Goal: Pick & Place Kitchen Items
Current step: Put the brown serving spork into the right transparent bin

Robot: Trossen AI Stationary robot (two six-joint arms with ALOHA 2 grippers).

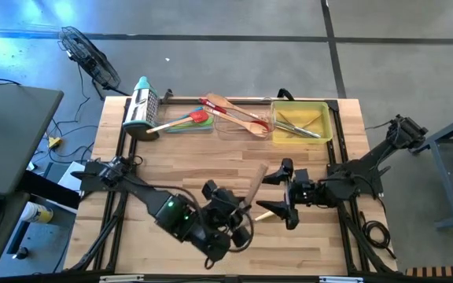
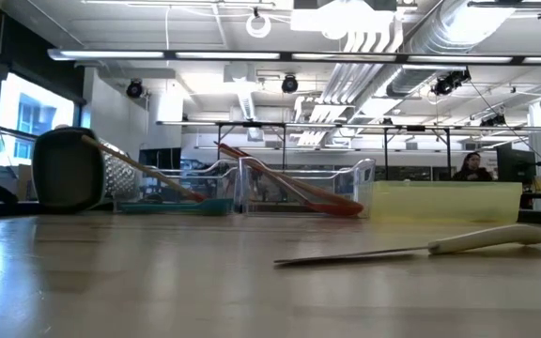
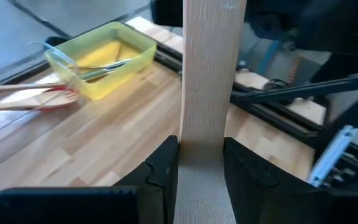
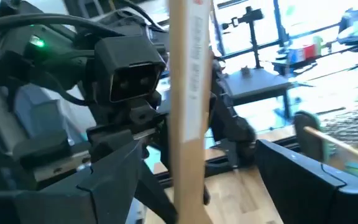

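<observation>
Two tools are meeting at the front of the bench [image 1: 171, 165]. The left tool [image 1: 241, 206] is pinching a wooden spatula [image 1: 255, 183] by its lower end, handle raised, while the right tool [image 1: 280, 196] is waiting spread just beside it, a knife [image 1: 263, 215] lying underneath.

High cam: overhead, straight down on whole bench [image 1: 171, 169]. Low cam: bench-top level, facing far edge. Wrist cams: very close, facing each other. Yellow tray [image 1: 301, 122] shared by high/low/L-wrist.
</observation>
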